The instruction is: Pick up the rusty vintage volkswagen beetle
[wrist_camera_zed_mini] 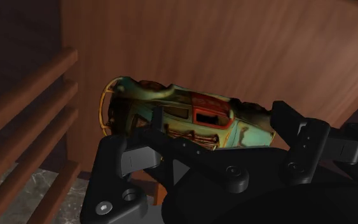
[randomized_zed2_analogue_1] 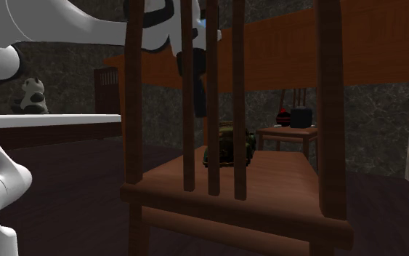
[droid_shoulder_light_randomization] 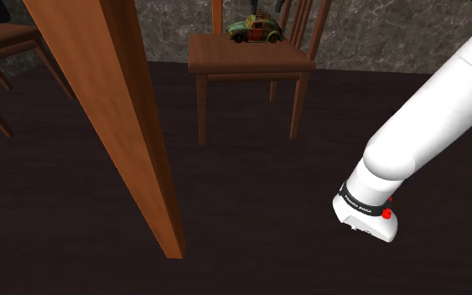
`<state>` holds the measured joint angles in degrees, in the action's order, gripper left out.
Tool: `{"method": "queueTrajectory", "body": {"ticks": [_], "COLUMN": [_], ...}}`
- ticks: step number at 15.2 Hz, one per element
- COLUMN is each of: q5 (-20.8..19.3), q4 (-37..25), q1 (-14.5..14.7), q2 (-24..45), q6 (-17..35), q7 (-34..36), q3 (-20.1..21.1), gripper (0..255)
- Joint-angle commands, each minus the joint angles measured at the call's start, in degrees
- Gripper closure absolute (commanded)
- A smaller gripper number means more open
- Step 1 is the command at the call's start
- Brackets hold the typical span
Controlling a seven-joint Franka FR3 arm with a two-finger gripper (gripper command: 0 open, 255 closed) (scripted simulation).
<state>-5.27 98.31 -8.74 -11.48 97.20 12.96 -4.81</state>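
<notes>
as the pincer [wrist_camera_zed_mini: 204,145] hangs over the chair seat [droid_shoulder_light_randomization: 251,57] with its fingers spread wide and gripping nothing, the step in hand is judged to be the final approach before the grasp. the rusty toy beetle [wrist_camera_zed_mini: 190,118] stands on the seat directly beyond the fingertips. its green and red body appears to run lengthwise from one finger toward the other. in the second exterior view the fingers end just above the car roof, and no contact is evident. the slats of the chair back [wrist_camera_zed_mini: 25,95] run close beside one finger, on the side of the car's rounded end.

next move, as a judgement: lower the pincer along its own axis until the fingers straddle the body, then close. if the opening cannot span the car's length, turn the wrist to take the narrower width. keep clear of the slats during descent. the rounded shell may slip, so seat the grip low on the body before lifting.
</notes>
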Motion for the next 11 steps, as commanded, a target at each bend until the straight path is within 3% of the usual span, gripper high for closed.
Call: {"method": "queueTrajectory", "body": {"ticks": [1, 5, 11], "q5": [0.2, 0.8, 0.5], "q4": [-5.7, -15.4, -8.2], "q1": [-0.6, -1.8, -1.8], "q2": [3.7, 9.8, 7.8], "q6": [-1.0, -3.1, 2.1], "q7": [0.8, 1.7, 2.3], "q3": [-0.7, -2.0, -1.9], "gripper": [0, 0, 0]}}
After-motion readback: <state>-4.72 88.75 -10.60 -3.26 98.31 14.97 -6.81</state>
